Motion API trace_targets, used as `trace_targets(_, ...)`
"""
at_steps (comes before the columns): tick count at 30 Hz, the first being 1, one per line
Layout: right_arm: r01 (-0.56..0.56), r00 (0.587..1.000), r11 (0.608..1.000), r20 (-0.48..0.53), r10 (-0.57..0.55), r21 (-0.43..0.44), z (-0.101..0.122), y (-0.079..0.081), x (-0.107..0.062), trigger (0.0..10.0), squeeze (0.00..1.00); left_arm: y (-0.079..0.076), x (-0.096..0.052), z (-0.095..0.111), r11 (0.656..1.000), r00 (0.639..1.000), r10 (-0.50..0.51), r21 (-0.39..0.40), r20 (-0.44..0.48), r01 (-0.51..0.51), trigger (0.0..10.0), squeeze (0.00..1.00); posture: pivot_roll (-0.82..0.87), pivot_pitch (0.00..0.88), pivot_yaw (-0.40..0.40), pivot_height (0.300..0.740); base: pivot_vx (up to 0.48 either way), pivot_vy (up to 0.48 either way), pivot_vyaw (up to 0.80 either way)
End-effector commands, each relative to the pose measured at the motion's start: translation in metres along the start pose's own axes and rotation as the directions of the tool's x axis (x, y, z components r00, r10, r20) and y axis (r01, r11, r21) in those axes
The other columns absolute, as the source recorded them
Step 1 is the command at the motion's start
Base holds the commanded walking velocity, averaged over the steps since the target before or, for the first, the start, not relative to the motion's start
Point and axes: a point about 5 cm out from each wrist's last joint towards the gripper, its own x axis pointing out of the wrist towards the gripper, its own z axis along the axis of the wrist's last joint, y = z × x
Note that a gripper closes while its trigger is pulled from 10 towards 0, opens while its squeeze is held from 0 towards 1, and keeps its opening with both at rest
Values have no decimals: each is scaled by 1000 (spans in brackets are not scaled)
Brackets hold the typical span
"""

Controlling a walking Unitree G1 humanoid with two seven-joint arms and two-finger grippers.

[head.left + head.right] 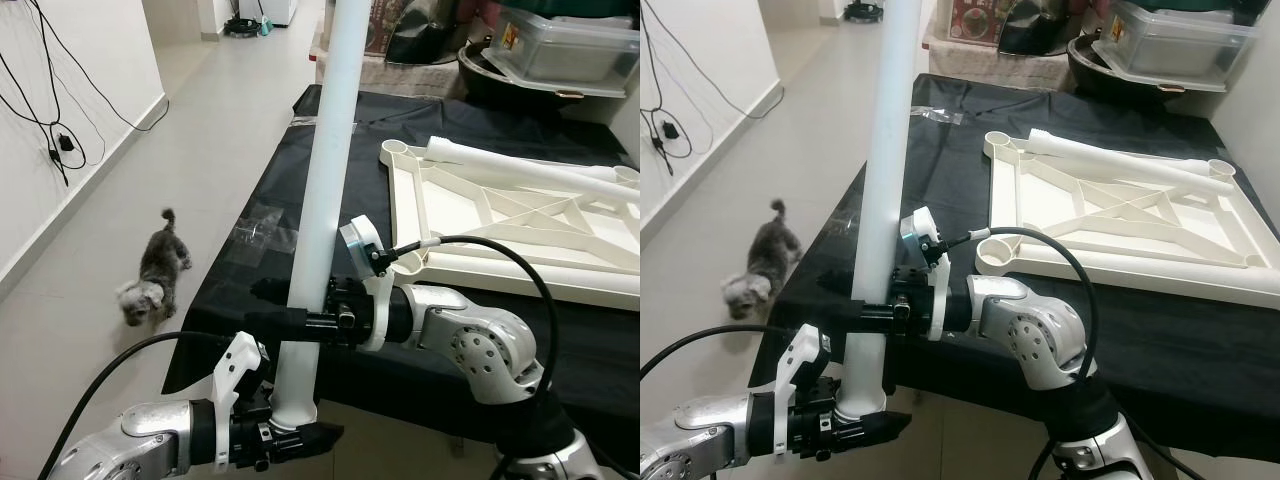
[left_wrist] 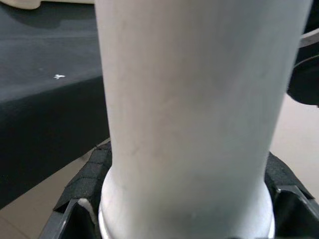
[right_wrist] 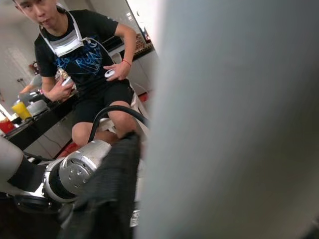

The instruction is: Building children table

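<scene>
In the left eye view, a long smooth white plastic tube leg (image 1: 325, 180) is held upright at the near edge of the table draped in black cloth (image 1: 250, 270). Its flared lower end is pinched by the left gripper (image 1: 290, 432) at six o'clock; higher up, the right gripper (image 1: 300, 322) is clamped across the tube's lower part. At three o'clock the ribbed cream plastic tabletop frame (image 1: 500, 215), with round corner sockets, lies flat on the cloth, underside up. A small grey fluffy dog (image 1: 152, 276) stands on the pale tiled floor (image 1: 120, 200) at nine o'clock.

In the right eye view, a clear plastic storage box (image 1: 1175, 40) sits at one o'clock beyond the table.

In the left wrist view, the matte tube is gripped between black textured pads (image 2: 87, 174).

In the right wrist view, the blurred tube covers the frame's right half; a seated person (image 3: 84, 64) in a black shirt, apparently holding small objects, appears at ten o'clock.
</scene>
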Motion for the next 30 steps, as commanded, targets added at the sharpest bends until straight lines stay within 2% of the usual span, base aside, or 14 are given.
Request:
trace_targets(1, -56, 998, 998, -7, 56, -5, 0, 7, 4, 0, 0, -2, -1, -4, 1000, 1000, -6, -15, -22, 6, 10000, 0, 84, 111, -54, 740, 0, 0, 0)
trace_targets(9, -64, 998, 998, -20, 64, 5, -3, 9, 2, 0, 0, -2, -1, -6, 1000, 1000, 2, -30, -30, -3, 10000, 0, 81, 108, -55, 740, 0, 0, 0)
trace_targets(14, -58, 998, 998, -10, 58, 5, -2, 9, 2, 0, 0, -1, 1, -10, 997, 998, 40, -58, -48, -43, 10000, 0, 82, 107, -56, 740, 0, 0, 0)
trace_targets(15, -56, 998, 998, -7, 56, 5, -1, 8, 2, 0, 0, -1, 2, -10, 997, 998, 46, -64, -37, -49, 10000, 1000, 81, 108, -56, 740, 0, 0, 0)
trace_targets(22, -41, 999, 999, 2, 41, 1, 2, 6, -1, 0, 0, -2, 3, -7, 996, 998, 61, -69, 0, -61, 10000, 1000, 83, 113, -56, 740, 0, 0, 0)
trace_targets(25, 10, 1000, 999, 15, -10, -35, 8, -1, -6, 0, 0, 3, 4, -2, 986, 988, 157, 49, 1, -157, 10000, 1000, 87, 110, -52, 740, 0, 0, 0)
trace_targets(26, 46, 999, 998, 30, -44, -47, 12, -6, -10, 0, 0, 5, 5, 1, 977, 980, 198, 83, 19, -198, 10000, 0, 88, 110, -52, 740, 0, 0, 0)
trace_targets(28, 115, 992, 991, 67, -111, -71, 20, -15, -17, 0, 0, 10, 6, 8, 958, 962, 262, 104, 74, -268, 10000, 0, 90, 110, -54, 740, 0, 0, 0)
trace_targets(29, 115, 992, 991, 67, -111, -71, 20, -15, -17, 0, 0, 10, 6, 8, 958, 962, 262, 104, 74, -268, 10000, 0, 90, 110, -54, 740, 0, 0, 0)
trace_targets(30, 190, 978, 978, 101, -182, -85, 27, -23, -22, 0, 0, 14, 6, 12, 938, 940, 321, 101, 118, -333, 10000, 0, 90, 110, -54, 740, 0, 0, 0)
